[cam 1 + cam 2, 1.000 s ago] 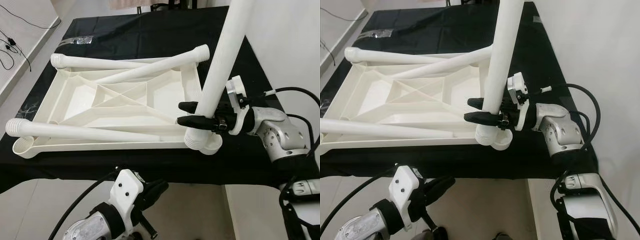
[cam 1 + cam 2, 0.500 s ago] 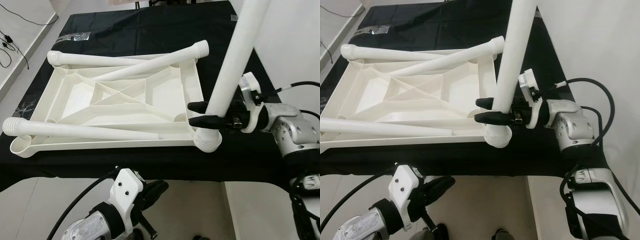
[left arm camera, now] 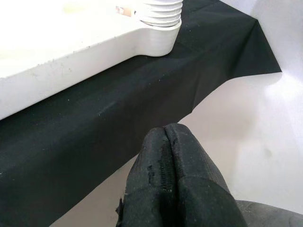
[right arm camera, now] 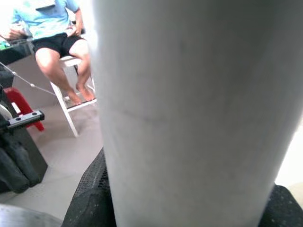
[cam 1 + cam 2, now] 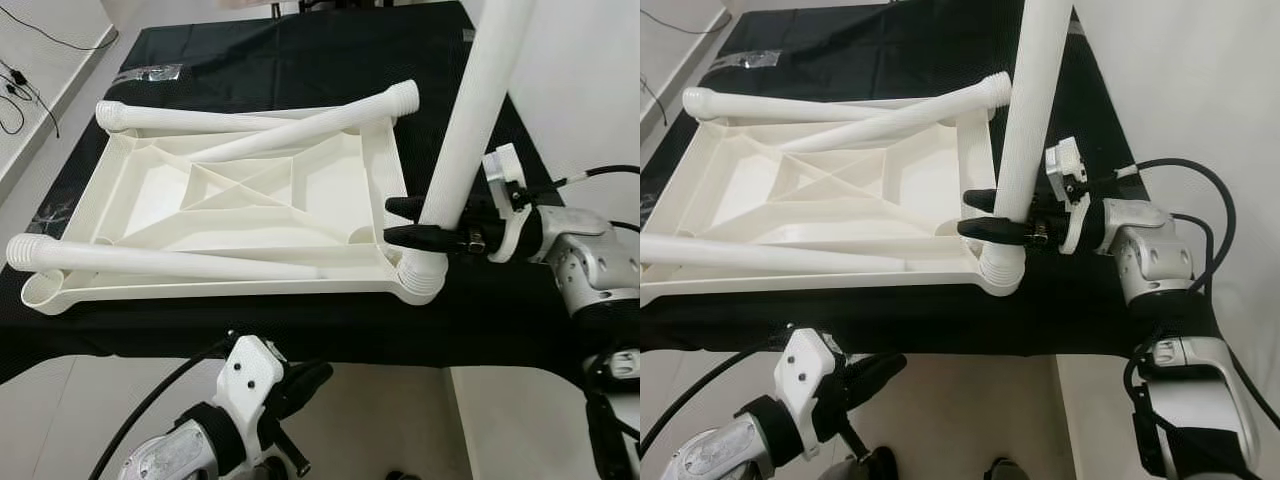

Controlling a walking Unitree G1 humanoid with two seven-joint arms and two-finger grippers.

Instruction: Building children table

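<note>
An upturned white table top (image 5: 220, 292) lies on the black cloth. Three white legs lie across it: one along the near rim (image 5: 170, 262), one along the far rim (image 5: 190, 120), one diagonal (image 5: 310, 125). A fourth leg (image 5: 470, 120) stands nearly upright, its threaded end at the near right corner socket (image 5: 422, 283). My right gripper (image 5: 395, 221) is shut on this leg just above the socket; the leg (image 4: 189, 118) sits between the fingers in the right wrist view. My left gripper (image 5: 305, 375) hangs below the table's front edge, shut and holding nothing (image 3: 165, 130).
The black cloth (image 5: 300, 60) covers the whole work table, and a white wall stands close on the right. A clear plastic bag (image 5: 150, 75) lies at the far left. Cables (image 5: 20, 90) trail on the floor at left. A person sits on a white chair (image 4: 52, 33) beyond.
My right gripper has moved the upright leg slightly to the right; its threaded end now rests at the corner socket. The camera shifted slightly. The left arm stayed put.
</note>
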